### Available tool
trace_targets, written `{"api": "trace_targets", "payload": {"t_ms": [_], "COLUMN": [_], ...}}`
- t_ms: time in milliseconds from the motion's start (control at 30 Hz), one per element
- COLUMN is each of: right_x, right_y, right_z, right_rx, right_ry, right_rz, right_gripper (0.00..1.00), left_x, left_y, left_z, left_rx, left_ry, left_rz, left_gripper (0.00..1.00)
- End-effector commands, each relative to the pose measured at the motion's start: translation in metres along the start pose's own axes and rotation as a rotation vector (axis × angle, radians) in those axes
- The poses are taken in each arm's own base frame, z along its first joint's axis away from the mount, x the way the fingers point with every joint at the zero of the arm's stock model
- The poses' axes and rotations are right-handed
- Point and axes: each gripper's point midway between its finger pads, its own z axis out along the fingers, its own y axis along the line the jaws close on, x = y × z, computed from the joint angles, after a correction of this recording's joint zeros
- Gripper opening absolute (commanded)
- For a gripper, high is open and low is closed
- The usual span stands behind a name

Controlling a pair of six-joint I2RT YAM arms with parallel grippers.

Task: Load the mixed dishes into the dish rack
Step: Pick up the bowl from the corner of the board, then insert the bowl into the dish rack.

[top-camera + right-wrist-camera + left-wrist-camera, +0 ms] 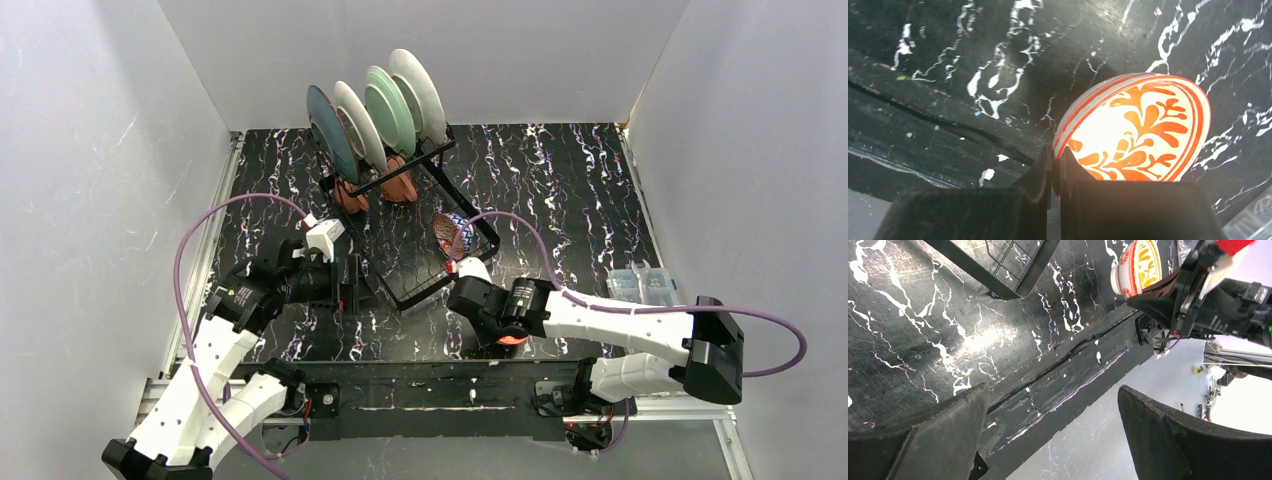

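The black wire dish rack (420,245) holds several plates upright at its far end, among them a dark teal one (328,130) and a pale green one (388,108). Two terracotta mugs (350,195) stand below the plates. One red-patterned bowl (455,235) leans on the rack's right side. My right gripper (1055,167) is shut on the rim of a second red-patterned bowl (1138,135), tipped on edge just above the table's near edge (510,342). My left gripper (1053,410) is open and holds nothing, left of the rack's near corner (1013,275).
A clear plastic box (640,285) sits at the table's right edge. White walls close in three sides. Purple cables (230,205) loop above both arms. The black base rail (440,395) runs along the near edge.
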Motion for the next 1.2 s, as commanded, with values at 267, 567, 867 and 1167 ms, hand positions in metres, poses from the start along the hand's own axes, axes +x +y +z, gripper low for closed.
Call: {"api": "trace_targets", "payload": {"t_ms": [267, 567, 867, 1167], "right_x": [-0.041, -0.050, -0.066, -0.071], "right_y": [0.050, 0.071, 0.086, 0.106], "right_z": [-0.048, -0.069, -0.090, -0.114], "right_rx": [-0.166, -0.287, -0.351, -0.446], "right_ry": [-0.250, -0.334, -0.442, -0.479], "right_rz": [-0.345, -0.527, -0.788, -1.154], "right_gripper": [0.01, 0.01, 0.01, 0.01], "left_x": [-0.009, -0.014, -0.013, -0.011], "left_y": [-0.005, -0.013, -0.017, -0.022], "left_z": [-0.019, -0.030, -0.031, -0.035], "left_rx": [-0.061, -0.060, -0.052, -0.056], "left_ry": [0.050, 0.071, 0.112, 0.153], "left_rz": [0.053, 0.075, 0.058, 0.074], "left_gripper": [0.99, 0.99, 0.99, 0.99]}}
